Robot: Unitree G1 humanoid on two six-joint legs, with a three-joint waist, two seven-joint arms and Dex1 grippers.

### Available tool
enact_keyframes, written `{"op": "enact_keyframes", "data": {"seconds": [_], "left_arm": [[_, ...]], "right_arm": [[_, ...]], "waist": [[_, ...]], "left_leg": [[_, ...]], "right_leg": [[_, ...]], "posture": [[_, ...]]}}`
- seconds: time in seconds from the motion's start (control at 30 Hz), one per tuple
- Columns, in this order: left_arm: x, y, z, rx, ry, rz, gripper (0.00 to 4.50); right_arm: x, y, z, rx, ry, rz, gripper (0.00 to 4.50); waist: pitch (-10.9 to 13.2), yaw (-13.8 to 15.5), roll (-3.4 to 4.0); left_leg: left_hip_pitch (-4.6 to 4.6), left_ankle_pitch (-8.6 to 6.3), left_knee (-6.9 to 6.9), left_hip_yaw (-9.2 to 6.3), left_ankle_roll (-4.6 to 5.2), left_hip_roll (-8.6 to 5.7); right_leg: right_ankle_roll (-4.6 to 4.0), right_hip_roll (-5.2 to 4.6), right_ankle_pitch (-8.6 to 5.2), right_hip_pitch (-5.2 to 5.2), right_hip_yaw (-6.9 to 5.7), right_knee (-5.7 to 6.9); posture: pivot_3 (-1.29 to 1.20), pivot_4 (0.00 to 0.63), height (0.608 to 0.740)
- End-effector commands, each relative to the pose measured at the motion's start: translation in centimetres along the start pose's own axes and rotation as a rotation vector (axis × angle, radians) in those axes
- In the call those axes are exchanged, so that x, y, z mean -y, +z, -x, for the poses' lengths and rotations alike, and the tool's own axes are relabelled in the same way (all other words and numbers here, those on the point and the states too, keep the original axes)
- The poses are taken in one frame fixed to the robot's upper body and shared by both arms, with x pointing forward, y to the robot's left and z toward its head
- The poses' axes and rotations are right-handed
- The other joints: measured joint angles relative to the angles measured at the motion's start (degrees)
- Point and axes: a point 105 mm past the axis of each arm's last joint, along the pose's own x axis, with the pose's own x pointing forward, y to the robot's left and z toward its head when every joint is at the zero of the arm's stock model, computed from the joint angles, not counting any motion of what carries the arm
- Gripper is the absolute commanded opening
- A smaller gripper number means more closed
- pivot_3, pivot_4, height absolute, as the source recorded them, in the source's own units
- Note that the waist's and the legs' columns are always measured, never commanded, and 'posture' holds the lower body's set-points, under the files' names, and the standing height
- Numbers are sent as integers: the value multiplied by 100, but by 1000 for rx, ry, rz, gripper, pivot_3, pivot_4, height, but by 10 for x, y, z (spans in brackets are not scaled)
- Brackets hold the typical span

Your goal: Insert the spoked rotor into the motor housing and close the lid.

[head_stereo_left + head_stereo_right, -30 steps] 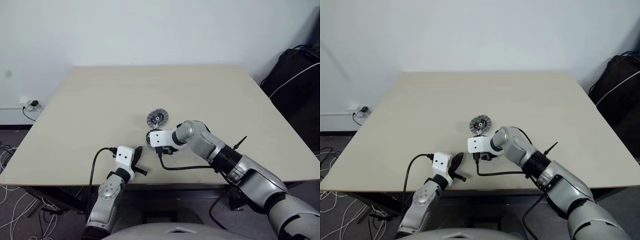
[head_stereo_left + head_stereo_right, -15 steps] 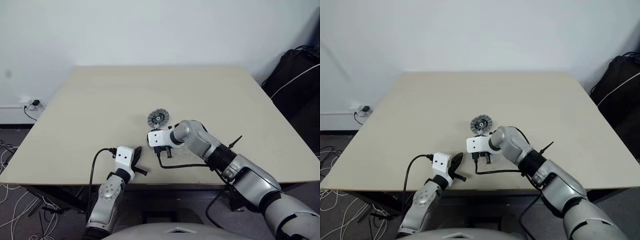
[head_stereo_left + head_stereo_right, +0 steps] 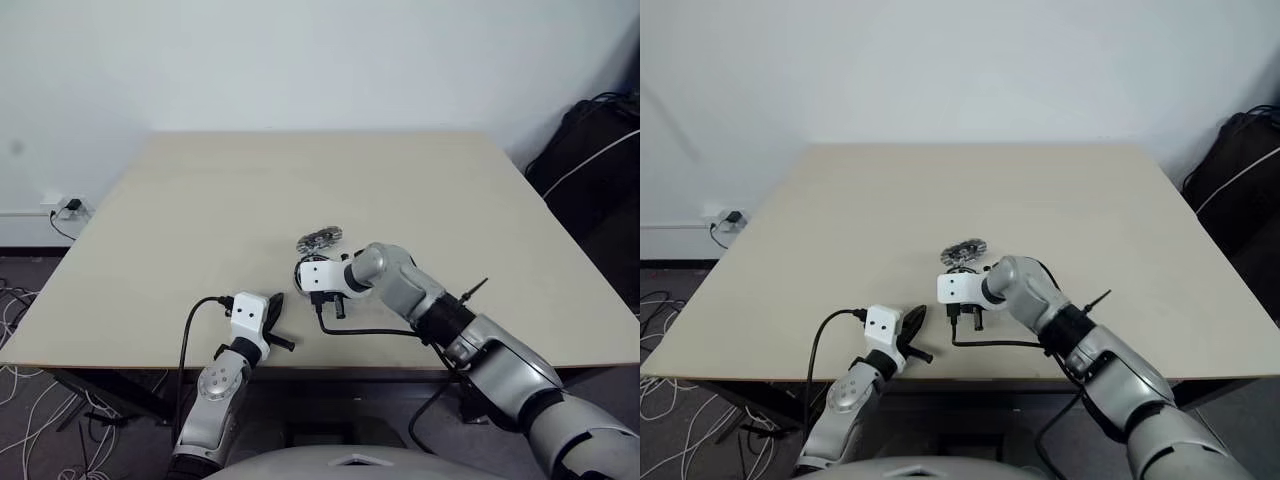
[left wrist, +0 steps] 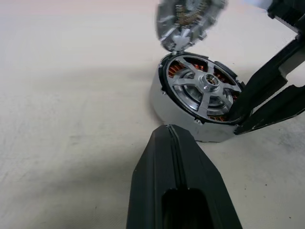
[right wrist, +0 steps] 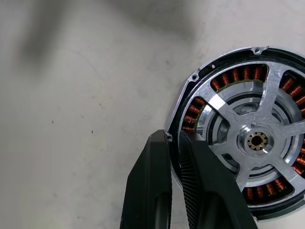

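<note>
A: Rotor location?

B: Already seated. Spoked rotor (image 4: 208,82) down inside the motor housing (image 4: 162,102), silver spokes and hub facing up, copper windings visible through the gaps between spokes. Housing flat on the table (image 3: 200,200), toward the near edge, roughly centre.

A: Right claw?

B: Right gripper (image 5: 174,136) pinched nearly together on the rim of the motor housing: one black finger outside the grey wall, the other just inside, over the windings and the dark edge of the rotor. Narrow gap between fingers, rim in it (hard to tell if the rotor's black rim is caught too). Angled steeply down at the table.

A: Left claw?

B: Left gripper (image 4: 169,131) closed, fingers pressed together, nothing in them. Parked low near the table's front edge, tip aimed at the housing, close to it but apart from it.

A: Lid?

B: Not on. Lid (image 4: 188,19) just behind the housing on the far side, tilted up on edge, ribbed face with dark centre turned toward the housing. Lower edge right at the housing's far rim (touching or only just beside: cannot tell, blurred). Seen edge-on as a thin ellipse in the head view (image 3: 319,238).

A: Anything else?

B: Black bag (image 3: 590,150) off the table on the right, wall socket (image 3: 60,208) on the left.
</note>
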Motion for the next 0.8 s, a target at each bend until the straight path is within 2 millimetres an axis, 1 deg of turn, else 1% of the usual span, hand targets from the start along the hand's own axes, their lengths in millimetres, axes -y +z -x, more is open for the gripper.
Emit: {"op": "enact_keyframes", "data": {"seconds": [0.03,0.27,0.4,0.47,0.6,0.67,0.8], "left_arm": [[4,13,-2,53,-9,0,0],[9,13,-5,52,-36,9,0],[10,13,-5,52,-42,11,0],[10,13,-5,51,-43,11,0],[11,12,-5,48,-57,14,0],[12,11,-5,46,-59,16,0],[14,10,-5,39,-69,16,0]], "right_arm": [[-1,6,22,59,-40,-19,46],[-25,4,39,106,-56,-138,46],[-36,5,43,138,-98,-333,46],[-40,6,43,142,-111,-394,46],[-47,6,43,136,-167,-630,46],[-49,7,43,135,-172,-695,46],[-45,12,38,133,-198,-832,46]], "waist": [[0,29,0],[1,59,-3],[2,76,-5],[2,74,-5],[2,77,-8],[2,77,-9],[-1,72,-10]], "left_leg": [[-3,-1,0,-1,1,-1],[-34,-2,3,0,-4,-2],[-43,-6,8,-4,2,-1],[-49,-6,10,-5,3,0],[-53,-6,16,-9,2,0],[-54,-4,16,-9,-2,0],[-54,-4,17,-9,-2,-2]], "right_leg": [[0,-2,0,-2,-1,-2],[1,-5,0,-26,1,-6],[1,-6,0,-29,-2,-4],[1,-5,0,-28,-2,-2],[1,-6,0,-41,-7,-2],[1,-6,0,-44,-7,-1],[1,-7,0,-44,-7,-1]], "posture": [[0,0,740],[0,0,740],[0,0,740],[0,0,740],[0,0,740],[0,0,740],[0,0,740]]}}
